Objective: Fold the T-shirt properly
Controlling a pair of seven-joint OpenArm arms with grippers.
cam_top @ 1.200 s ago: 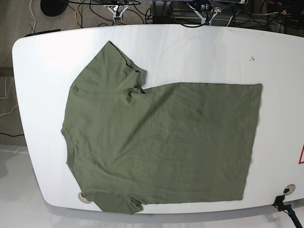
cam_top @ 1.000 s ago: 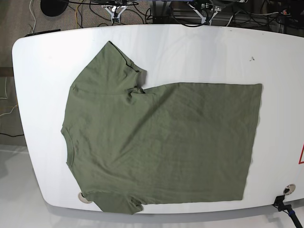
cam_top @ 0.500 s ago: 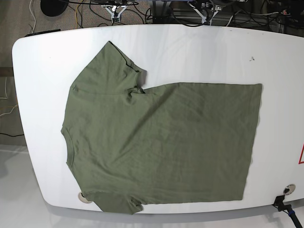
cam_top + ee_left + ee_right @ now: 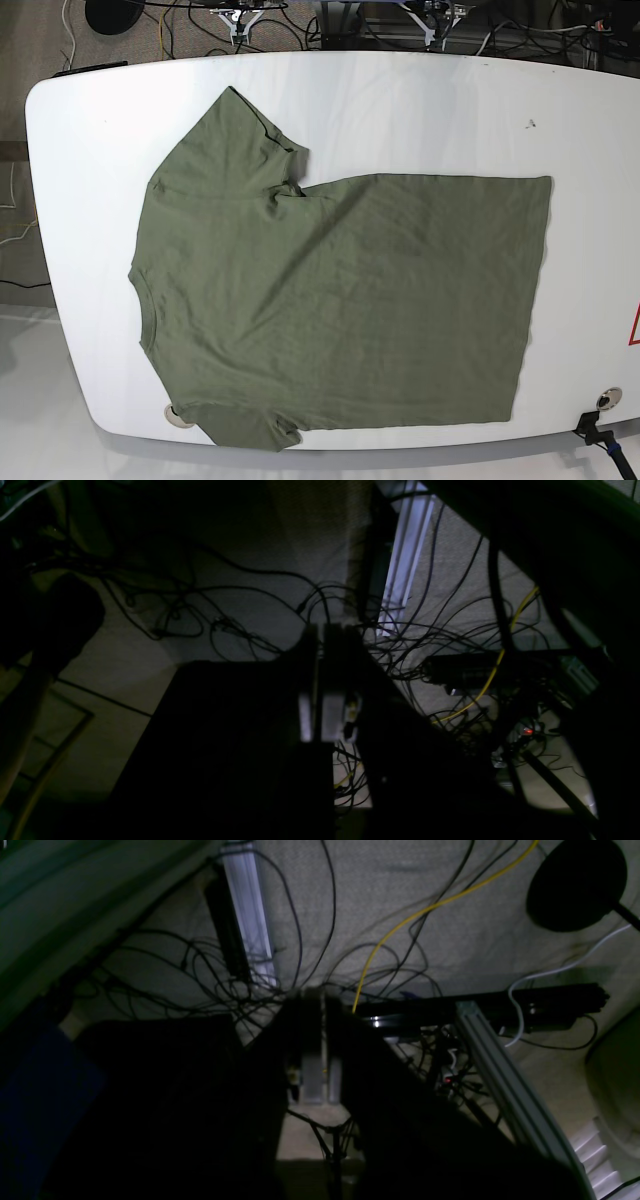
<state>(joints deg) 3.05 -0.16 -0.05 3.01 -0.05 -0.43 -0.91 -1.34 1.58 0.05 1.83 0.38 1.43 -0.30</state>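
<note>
The olive-green T-shirt (image 4: pixel 340 290) lies flat and spread on the white table (image 4: pixel 420 100). Its neckline is at the left, its hem at the right, one sleeve points to the far side and the other reaches the near edge. No gripper is over the table in the base view. In the left wrist view my left gripper (image 4: pixel 320 680) is shut and empty, pointing at the cabled floor beyond the table. In the right wrist view my right gripper (image 4: pixel 314 1040) is shut and empty, also above the floor. The T-shirt shows in neither wrist view.
A round grommet (image 4: pixel 180 416) sits beside the near sleeve and another (image 4: pixel 607 398) at the near right corner, next to a black clamp (image 4: pixel 592 430). Cables and aluminium rails (image 4: pixel 247 905) lie on the floor behind the table.
The white arm parts at the table's far edge have drawn slightly further out of the base view. The T-shirt has not moved.
</note>
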